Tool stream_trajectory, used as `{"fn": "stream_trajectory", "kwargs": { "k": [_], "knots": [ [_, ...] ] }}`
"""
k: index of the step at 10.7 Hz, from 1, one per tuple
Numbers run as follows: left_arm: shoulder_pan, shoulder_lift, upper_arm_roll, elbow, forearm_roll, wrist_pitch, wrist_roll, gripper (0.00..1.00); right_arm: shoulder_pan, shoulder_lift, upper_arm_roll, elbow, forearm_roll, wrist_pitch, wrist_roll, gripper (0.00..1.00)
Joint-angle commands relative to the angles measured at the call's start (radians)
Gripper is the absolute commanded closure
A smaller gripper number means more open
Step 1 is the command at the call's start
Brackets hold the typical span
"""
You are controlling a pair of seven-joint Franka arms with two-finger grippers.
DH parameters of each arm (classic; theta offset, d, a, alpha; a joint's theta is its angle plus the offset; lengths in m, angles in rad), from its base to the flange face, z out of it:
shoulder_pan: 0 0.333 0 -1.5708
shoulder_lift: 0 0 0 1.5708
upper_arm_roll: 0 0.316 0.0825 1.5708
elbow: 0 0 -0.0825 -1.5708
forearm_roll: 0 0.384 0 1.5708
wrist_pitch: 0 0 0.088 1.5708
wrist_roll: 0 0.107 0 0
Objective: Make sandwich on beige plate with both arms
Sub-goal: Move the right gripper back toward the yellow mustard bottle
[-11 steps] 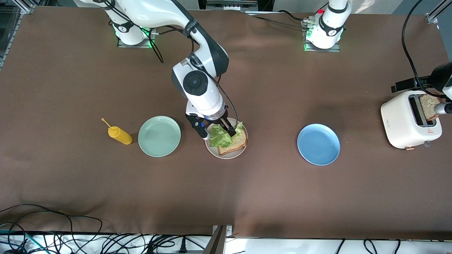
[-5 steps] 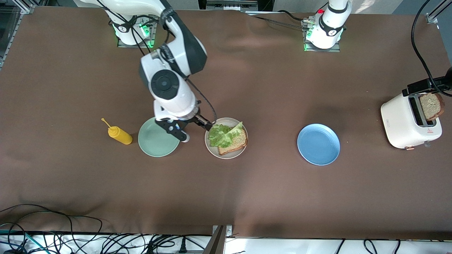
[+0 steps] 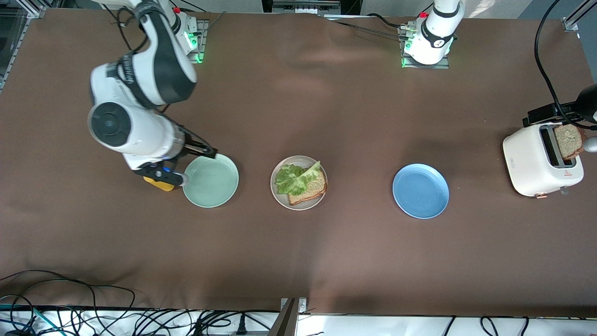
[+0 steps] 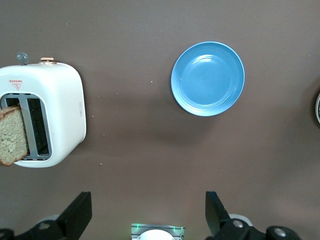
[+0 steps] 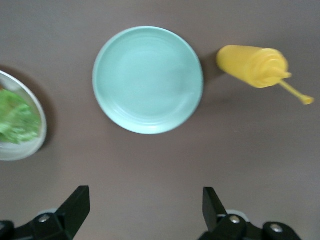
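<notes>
At frame center, the beige plate (image 3: 277, 196) holds a bread slice (image 3: 311, 190) under lettuce (image 3: 291, 179). Lift the second slice (image 3: 568, 141) straight from the toaster (image 3: 531, 161); your left gripper (image 4: 147, 215), wide and empty, hangs above it. Your right gripper (image 3: 179, 163), wide, hovers at the green plate (image 3: 212, 184).

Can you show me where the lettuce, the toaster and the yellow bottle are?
lettuce leaf (image 3: 291, 179): front view, middle of the crinkly green leaf.
toaster (image 3: 529, 161): front view, its white side.
yellow squeeze bottle (image 5: 250, 65): right wrist view, its body.
</notes>
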Motion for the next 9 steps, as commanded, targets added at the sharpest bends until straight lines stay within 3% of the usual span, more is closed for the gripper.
{"fn": "stream_trajectory", "kwargs": {
  "k": [1,6,9],
  "knots": [
    [-0.006,0.000,-0.028,0.009,0.043,-0.013,0.003,0.00,-0.101,-0.138,0.018,-0.204,-0.054,0.018,-0.279,0.00],
    [0.003,0.000,-0.030,0.002,0.046,-0.013,0.000,0.00,-0.308,-0.146,0.005,-0.272,-0.096,0.118,-0.833,0.00],
    [0.004,0.008,-0.033,0.000,0.059,-0.013,0.000,0.00,-0.365,-0.114,0.000,-0.273,-0.094,0.219,-1.184,0.00]
  ]
}}
